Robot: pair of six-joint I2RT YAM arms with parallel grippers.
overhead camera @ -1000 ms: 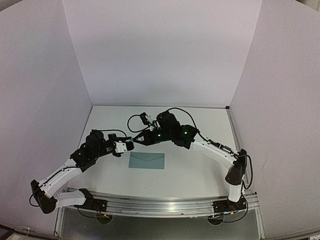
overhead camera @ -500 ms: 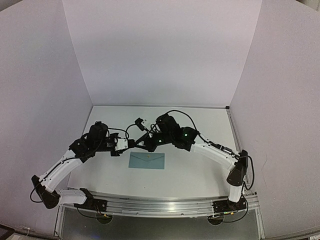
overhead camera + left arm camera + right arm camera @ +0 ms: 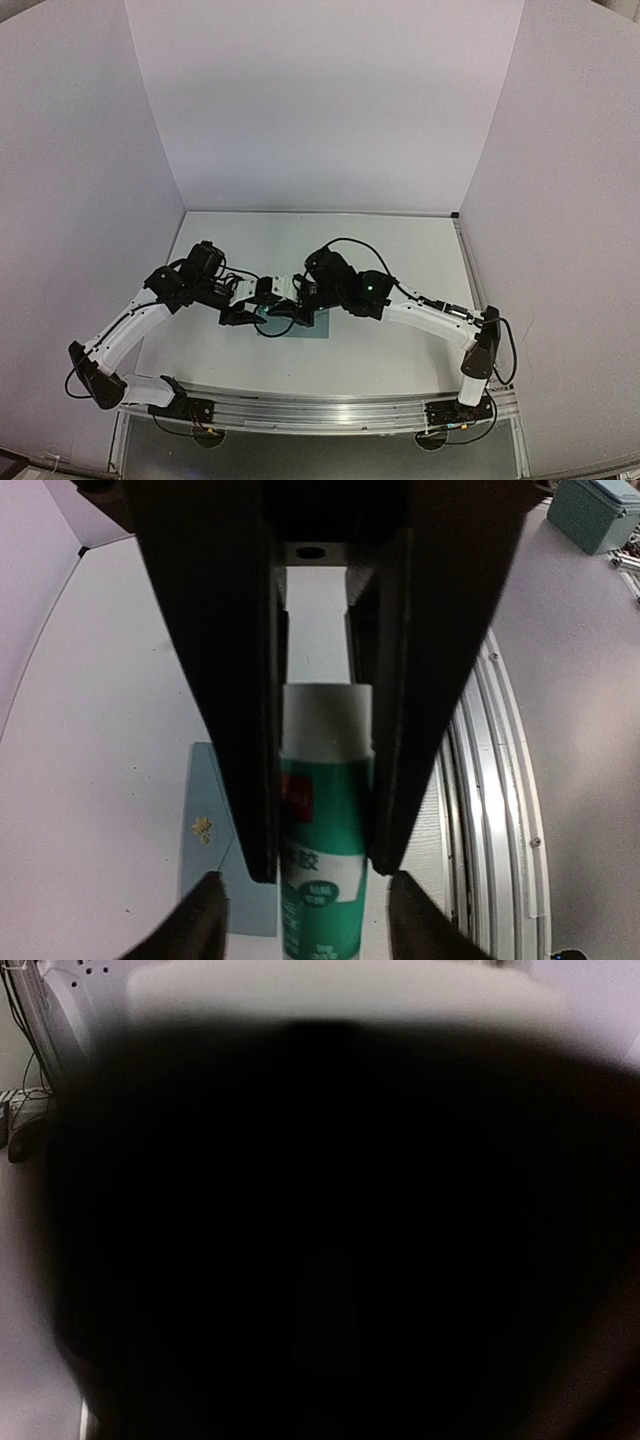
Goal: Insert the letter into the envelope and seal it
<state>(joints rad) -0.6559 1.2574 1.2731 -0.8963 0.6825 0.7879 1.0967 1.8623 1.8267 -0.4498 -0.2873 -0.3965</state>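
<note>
Envelope (image 3: 205,800) is lying flat on the table (image 3: 400,250) beneath both wrists. It is judged light, limp and prone to sliding on the smooth top, best pinned near an edge. The letter is not showing in any view. Right gripper (image 3: 322,865) is clamping a glue stick (image 3: 322,810); left gripper (image 3: 312,925) is standing released around it. White walls are closing in three sides.

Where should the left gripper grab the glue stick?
Grab the glue stick by its green lower end, coming in along the tube from that end, one finger each side. The right gripper pinches the tube's upper part, leaving that end sticking out.
</note>
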